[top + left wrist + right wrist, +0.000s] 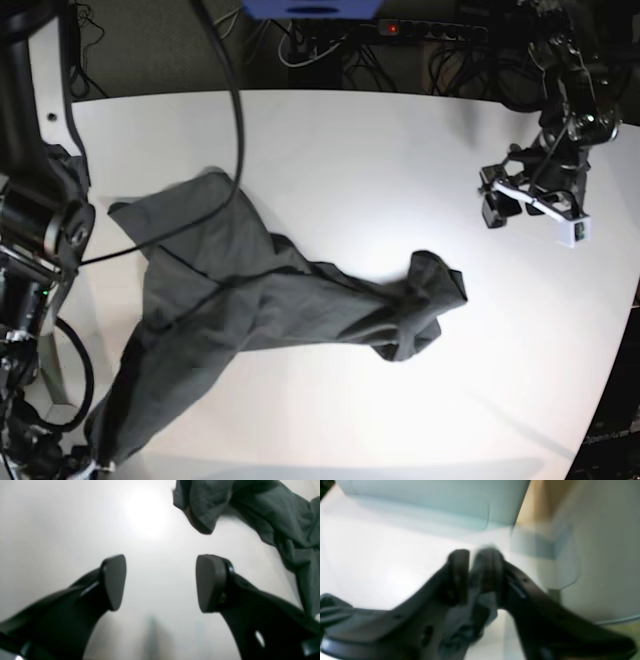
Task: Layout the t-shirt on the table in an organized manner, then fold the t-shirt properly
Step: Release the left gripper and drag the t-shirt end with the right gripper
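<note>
The dark grey t-shirt (260, 300) lies crumpled on the white table (350, 150), stretching from the front left edge to a bunched end near the middle. My left gripper (161, 580) hangs open over bare table (62, 517), with the t-shirt (275, 510) ahead and to its right, apart from the fingers. In the base view the left gripper (497, 205) sits at the far right. The right wrist view is blurred. There my right gripper (472, 572) has its fingers close together with a fold of t-shirt (470, 610) between them, above the table (370, 562).
Cables and a power strip (430, 30) run behind the table's far edge. The right arm's body (40, 230) stands along the table's left side, with a black cable (235, 120) looping over the shirt. The table's rounded front right corner (600, 400) drops to a dark floor.
</note>
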